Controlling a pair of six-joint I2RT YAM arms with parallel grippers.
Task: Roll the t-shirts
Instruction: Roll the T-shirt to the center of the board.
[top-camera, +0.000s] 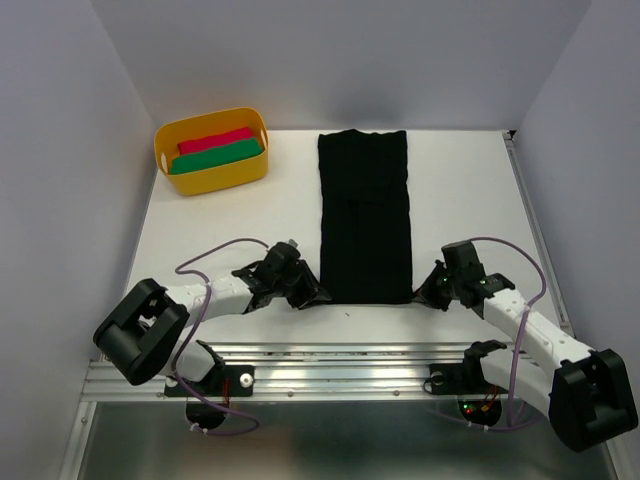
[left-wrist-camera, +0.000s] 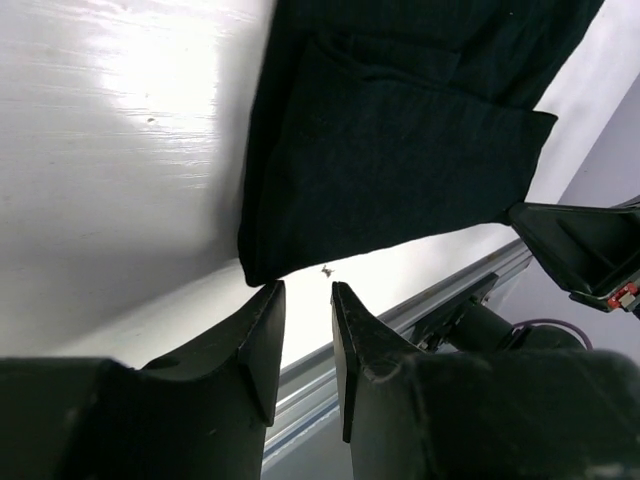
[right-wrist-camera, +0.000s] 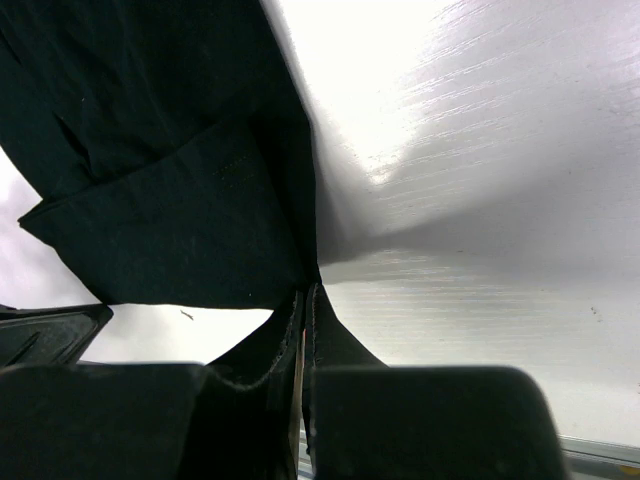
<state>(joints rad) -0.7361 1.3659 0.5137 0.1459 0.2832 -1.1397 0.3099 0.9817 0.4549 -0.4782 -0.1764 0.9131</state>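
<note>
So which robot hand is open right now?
The left gripper: a gap shows between its fingers. The right gripper is shut on the t-shirt's corner.

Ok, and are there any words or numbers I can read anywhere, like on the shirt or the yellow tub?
None: no word, number or sign can be read in any view.
black t-shirt: plain, no print.
yellow tub: no label showing; the red cloth and green cloth inside are plain too.
small board by the right arm's base: only tiny lights, any print is too small to read.
</note>
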